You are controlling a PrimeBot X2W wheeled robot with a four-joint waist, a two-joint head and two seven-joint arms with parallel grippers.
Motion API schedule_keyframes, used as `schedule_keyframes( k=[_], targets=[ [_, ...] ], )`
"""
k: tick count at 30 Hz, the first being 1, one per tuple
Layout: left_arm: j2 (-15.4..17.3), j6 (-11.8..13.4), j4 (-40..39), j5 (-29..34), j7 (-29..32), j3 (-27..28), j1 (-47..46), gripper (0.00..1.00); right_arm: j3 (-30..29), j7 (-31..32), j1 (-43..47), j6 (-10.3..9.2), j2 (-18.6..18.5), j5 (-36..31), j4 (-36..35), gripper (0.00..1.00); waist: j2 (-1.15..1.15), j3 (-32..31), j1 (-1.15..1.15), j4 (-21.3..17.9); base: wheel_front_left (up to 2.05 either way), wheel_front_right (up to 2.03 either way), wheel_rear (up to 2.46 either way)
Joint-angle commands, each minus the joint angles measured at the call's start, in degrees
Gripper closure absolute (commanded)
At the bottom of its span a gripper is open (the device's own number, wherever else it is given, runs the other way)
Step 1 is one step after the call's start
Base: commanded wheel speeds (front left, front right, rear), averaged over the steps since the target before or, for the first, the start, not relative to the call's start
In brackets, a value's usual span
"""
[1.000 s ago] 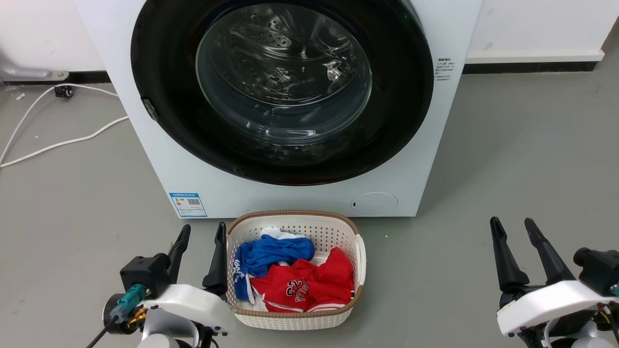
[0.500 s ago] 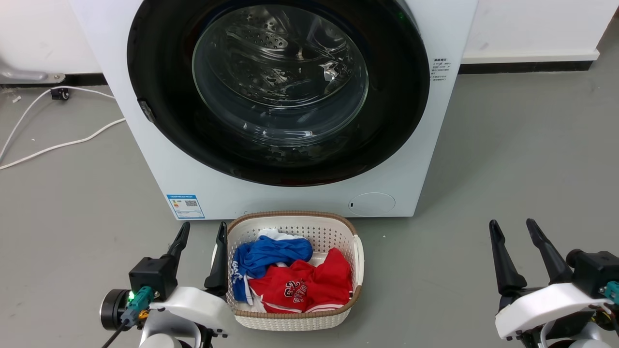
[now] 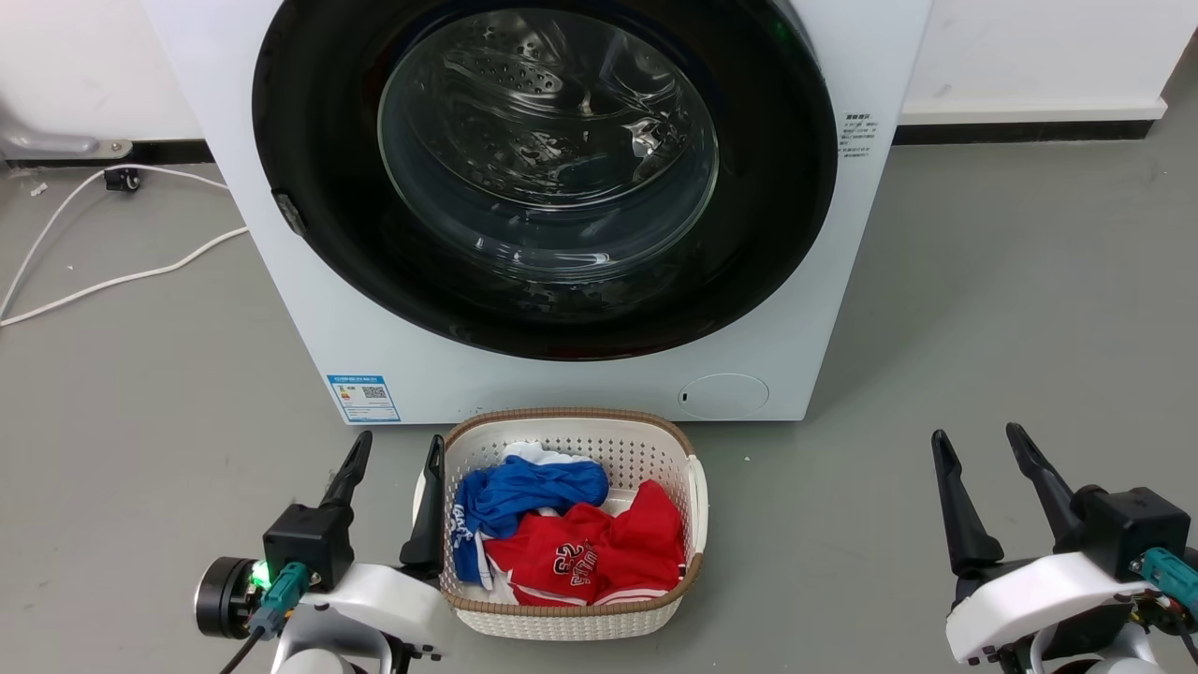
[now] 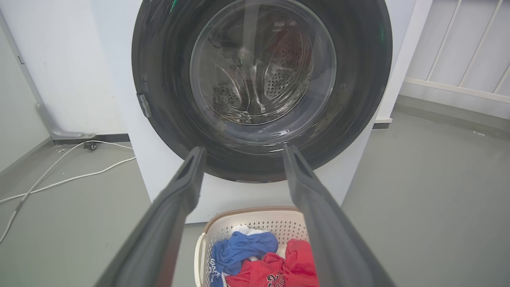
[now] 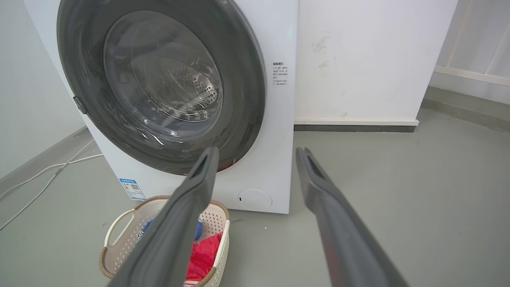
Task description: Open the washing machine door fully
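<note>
Laundry room: washing machine, clothes basket.

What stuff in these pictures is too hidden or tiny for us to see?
- Head view: the top of the washing machine door is cut off by the upper edge.
- Head view: the print on the label is too small to read.
- Right wrist view: a finger of the right pincer hides part of the basket.

Washing machine door: glossy black rim, clear glass centre. Machine body: white, with a blue label at near left. Laundry basket: cream, perforated, brown woven rim. Contents: blue garment, red jersey with white lettering. Floor: grey.
</note>
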Motion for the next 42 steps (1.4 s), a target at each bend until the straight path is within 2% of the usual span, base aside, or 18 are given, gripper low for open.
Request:
schedule_keyframes(
  k=[1, 13, 28, 29, 30, 31, 35, 38, 39, 42],
  targets=[
    [-0.19, -0.24, 0.19, 0.89, -0.53, 0.23, -0.46, 0.00, 0.08, -0.35, 0.46, 0.13, 0.02, -1.10, -0.27, 0.00, 0.00, 0.00, 0.00, 0.03, 0.00, 0.00, 0.00],
    [-1.39, -1.92, 1.63, 4.11, -1.74, 2.38, -0.54, 0.00, 0.05, -1.18, 0.90, 0.08, 0.36, -4.27, -0.57, 0.00, 0.00, 0.06, 0.00, 0.13, 0.00, 0.00, 0.00],
    [-2.82, -3.68, 2.80, 3.06, -1.65, 4.74, -0.82, 0.00, 0.04, -1.03, 0.37, 0.08, 0.43, -3.28, 0.50, 0.00, 0.00, 0.01, 0.00, 0.23, 0.00, 0.00, 0.00],
    [-2.90, -3.77, 2.83, 3.13, -1.65, 4.81, -0.84, 0.00, 0.07, -0.94, 0.32, 0.07, 0.46, -3.18, 0.57, 0.50, 0.00, 0.01, 0.00, 0.26, 0.00, 0.00, 0.00],
    [-2.98, -3.86, 2.87, 3.24, -1.65, 4.91, -0.85, 0.00, 0.07, -0.91, 0.26, 0.08, 0.48, -2.97, 0.61, 0.89, 0.00, 0.02, 0.00, 0.29, 0.00, 0.00, 0.00],
    [-3.04, -3.87, 2.89, 3.38, -1.65, 4.98, -0.87, 0.00, 0.05, -0.85, 0.22, 0.08, 0.53, -2.66, 0.70, 1.00, 0.00, 0.02, 0.00, 0.32, 0.00, 0.00, 0.00],
    [-3.23, -4.20, 2.92, 3.69, -1.65, 5.45, -0.89, 0.00, -0.94, -0.25, 0.12, 0.07, 0.93, 1.31, 1.15, 1.00, 0.00, 0.02, 0.00, 0.37, 0.00, 0.00, 0.00],
    [-3.40, -4.27, 2.84, 3.92, -1.65, 5.74, -0.94, 0.00, -2.15, 1.85, -0.39, 0.08, 1.71, 15.21, 1.71, 1.00, 0.00, 0.10, 0.00, 0.39, 0.00, 0.00, 0.00],
    [-3.40, -4.27, 2.84, 3.92, -1.65, 5.74, -0.94, 0.00, -2.15, 1.85, -0.39, 0.08, 1.71, 15.21, 1.71, 1.00, 0.00, 0.10, 0.00, 0.39, 0.00, 0.00, 0.00],
    [-3.59, -4.33, 2.77, 3.25, -1.65, 6.28, -0.89, 0.00, -2.65, 4.44, -0.96, 0.08, 1.79, 36.70, 2.49, 1.00, 0.00, 0.21, 0.00, 0.34, 0.00, 0.00, 0.00]
  ],
)
